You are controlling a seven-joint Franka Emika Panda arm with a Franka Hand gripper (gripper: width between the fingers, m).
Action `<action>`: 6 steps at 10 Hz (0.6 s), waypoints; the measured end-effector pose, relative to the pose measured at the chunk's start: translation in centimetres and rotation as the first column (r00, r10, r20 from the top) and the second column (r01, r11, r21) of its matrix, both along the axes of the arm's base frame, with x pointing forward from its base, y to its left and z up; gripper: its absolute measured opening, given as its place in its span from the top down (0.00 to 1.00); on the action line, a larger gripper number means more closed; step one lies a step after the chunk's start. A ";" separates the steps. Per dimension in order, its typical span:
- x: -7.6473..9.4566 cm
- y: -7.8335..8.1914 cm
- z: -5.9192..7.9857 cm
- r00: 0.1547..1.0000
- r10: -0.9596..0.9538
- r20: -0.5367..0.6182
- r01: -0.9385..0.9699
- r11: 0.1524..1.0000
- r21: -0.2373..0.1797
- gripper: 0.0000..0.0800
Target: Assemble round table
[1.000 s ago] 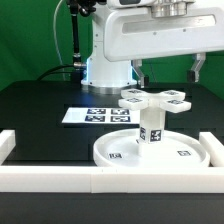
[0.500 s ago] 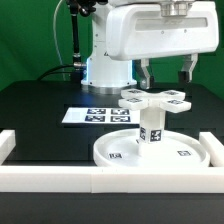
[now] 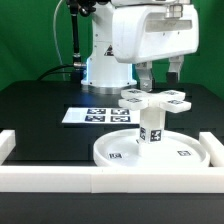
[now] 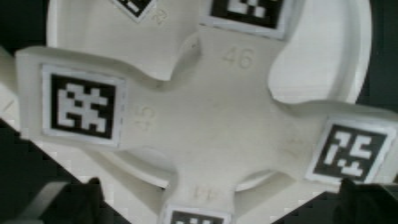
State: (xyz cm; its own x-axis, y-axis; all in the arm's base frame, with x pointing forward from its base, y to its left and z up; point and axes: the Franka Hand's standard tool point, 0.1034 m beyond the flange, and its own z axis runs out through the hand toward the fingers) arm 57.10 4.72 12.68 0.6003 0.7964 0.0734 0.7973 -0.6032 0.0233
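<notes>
The round disc (image 3: 185,155) lies flat near the front rail. The short leg (image 3: 150,128) stands upright on its middle, and the cross-shaped base (image 3: 152,99) sits on top of the leg with its tags facing up. My gripper (image 3: 161,75) hangs just above and behind the cross base, with its fingers apart and nothing between them. In the wrist view the cross base (image 4: 196,100) fills the picture from close up, showing several tags. The fingertips are not clear there.
White border rails run along the front (image 3: 110,182) and the exterior view's left (image 3: 8,145) of the black table. The marker board (image 3: 85,115) lies behind the disc. The arm's base (image 3: 105,70) stands at the back.
The hand has turned above the cross base, so its two fingers appear closer together in the exterior view. The disc, leg and base have not moved.
</notes>
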 end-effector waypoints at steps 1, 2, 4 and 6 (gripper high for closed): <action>0.0 0.0 0.0 0.998 0.065 0.007 -0.065 0.998 -0.010 0.19; 0.0 0.0 -0.1 0.981 0.193 0.018 -0.193 0.981 -0.034 0.19; 0.0 0.0 -0.2 0.945 0.326 0.017 -0.324 0.944 -0.061 0.19; -0.2 -0.4 -0.4 0.895 0.446 0.010 -0.444 0.893 -0.072 0.19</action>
State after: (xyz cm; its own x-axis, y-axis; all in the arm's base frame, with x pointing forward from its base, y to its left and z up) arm 56.94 4.32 12.26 0.1808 0.9833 0.0219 0.9805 -0.1820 0.0744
